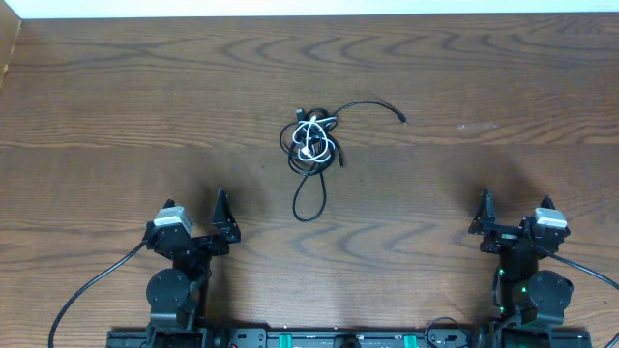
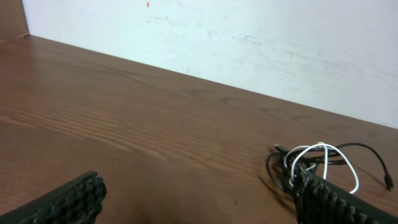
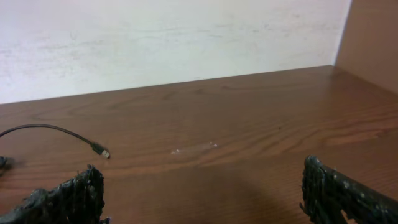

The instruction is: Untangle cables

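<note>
left tool (image 1: pixel 224 217): jaws wide, empty | right tool (image 1: pixel 482 215): jaws wide, empty | cables (image 1: pixel 311 140): one tangled bunch on table (image 1: pixel 116 97), well ahead of both tools, between them | black plug end (image 1: pixel 403 119): trails out toward the right tool's side

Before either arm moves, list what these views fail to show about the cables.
1. Overhead: the cables are too small to count the black cords or tell which crosses over which.
2. Left wrist: the bundle's near edge is hidden behind a finger of the left gripper.
3. Right wrist: only one black plug end shows clearly; the picture's left edge cuts off the bundle.
</note>
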Robot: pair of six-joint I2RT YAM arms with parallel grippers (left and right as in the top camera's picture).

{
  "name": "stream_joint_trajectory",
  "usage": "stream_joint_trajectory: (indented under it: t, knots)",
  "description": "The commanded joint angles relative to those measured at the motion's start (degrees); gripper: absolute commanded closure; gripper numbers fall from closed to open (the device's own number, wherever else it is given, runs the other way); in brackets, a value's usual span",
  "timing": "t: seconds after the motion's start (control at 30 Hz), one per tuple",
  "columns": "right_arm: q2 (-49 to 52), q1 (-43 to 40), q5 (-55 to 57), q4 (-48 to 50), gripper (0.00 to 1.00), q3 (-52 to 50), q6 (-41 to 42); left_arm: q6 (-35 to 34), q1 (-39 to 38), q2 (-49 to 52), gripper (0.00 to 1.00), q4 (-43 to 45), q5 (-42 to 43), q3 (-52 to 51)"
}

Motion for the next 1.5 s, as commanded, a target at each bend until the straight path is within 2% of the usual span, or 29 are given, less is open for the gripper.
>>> stream_joint_trajectory:
  t: [0.0,0.27,0.5,0.83,1.03,1.27,1.47]
  knots:
    - [-0.3,0.4,0.3,-0.1,0.01,-0.1,-0.7,-0.7,-0.2,-0.3,0.02,0.3,1.2,3.7]
    - [-0.3,0.4,0.3,-0.1,0.01,-0.1,-0.7,-4.5,-0.2,2.6,0.03,-0.6,1.2,7.9]
    - [-0.3,0.4,0.3,-0.1,0.01,-0.1,-0.7,-4.5,-0.2,13.9,0.02,-5.4,1.2,16.9]
    - [-0.3,0.4,0.3,-0.1,0.01,-0.1,-0.7,-4.5,-0.2,35.3,0.02,-17.6,11.8,37.9]
    - [-0.3,0.4,0.3,-0.1,0.01,-0.1,-0.7,-4.5,-0.2,45.2,0.02,-30.3,13.0,48.5]
    - [-0.3,0.4,0.3,-0.1,0.01,-0.1,-0.7,-4.5,-0.2,52.3,0.02,-43.1,13.0,57.2]
    - [-0.3,0.4,0.3,-0.1,0.01,-0.1,-0.7,-4.4,-0.2,53.4,0.03,-46.6,13.0,61.1]
